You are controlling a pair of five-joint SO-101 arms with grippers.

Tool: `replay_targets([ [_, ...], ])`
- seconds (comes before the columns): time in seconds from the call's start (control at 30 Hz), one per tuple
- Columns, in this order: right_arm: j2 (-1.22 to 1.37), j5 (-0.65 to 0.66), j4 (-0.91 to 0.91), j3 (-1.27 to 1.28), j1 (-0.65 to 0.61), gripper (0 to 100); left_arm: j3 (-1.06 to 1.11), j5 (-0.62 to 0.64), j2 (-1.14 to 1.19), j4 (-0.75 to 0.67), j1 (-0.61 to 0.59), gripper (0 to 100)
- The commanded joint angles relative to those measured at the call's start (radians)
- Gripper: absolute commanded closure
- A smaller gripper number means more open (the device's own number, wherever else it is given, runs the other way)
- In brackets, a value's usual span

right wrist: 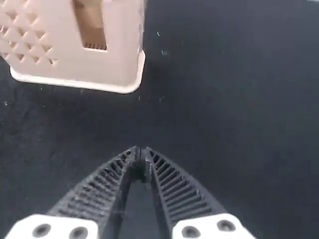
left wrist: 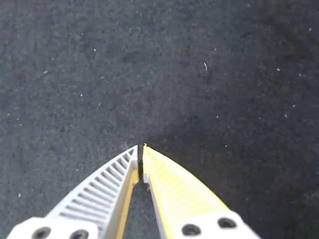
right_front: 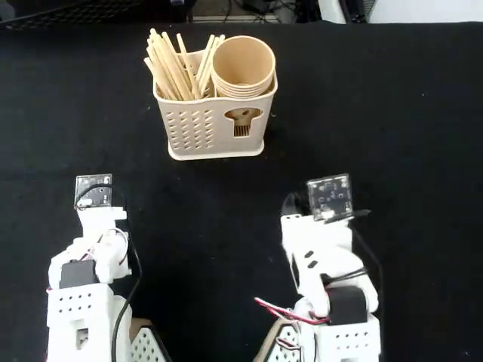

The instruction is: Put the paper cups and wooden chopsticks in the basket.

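Note:
A beige perforated basket [right_front: 215, 128] stands at the far middle of the black table. Several wooden chopsticks [right_front: 177, 64] lean in its left compartment, and a stack of paper cups [right_front: 243, 66] sits in its right one. The left arm is almost still and the right arm is moving above the table, both apart from the basket. My left gripper [left wrist: 140, 148] is shut, its tips touching over bare cloth with nothing between them. My right gripper [right wrist: 141, 152] is also shut and holds nothing; the basket [right wrist: 75, 45] stands some way ahead of it.
Black cloth [right_front: 392, 121] covers the whole table. The left arm's body [right_front: 87, 279] and the right arm's body [right_front: 324, 264] occupy the front corners. Cables and equipment lie beyond the table's far edge.

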Motion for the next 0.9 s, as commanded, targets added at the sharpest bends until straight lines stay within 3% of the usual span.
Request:
replay_targets([
  [0.0, -0.068, -0.114, -0.051, 0.101, 0.011, 98.4, -0.005, 0.005, -0.012, -0.015, 0.018, 97],
  [0.37, -0.071, -0.118, 0.038, 0.108, 0.005, 98.4, 0.001, 0.006, -0.012, -0.021, 0.019, 97],
  [0.63, -0.077, -0.120, 0.288, 0.108, -0.181, 98.5, -0.001, 0.048, -0.012, 0.063, 0.116, 97],
  [0.87, -0.071, -0.120, 0.281, 0.108, -0.192, 98.5, 0.036, 0.046, -0.012, 0.081, 0.105, 97],
])
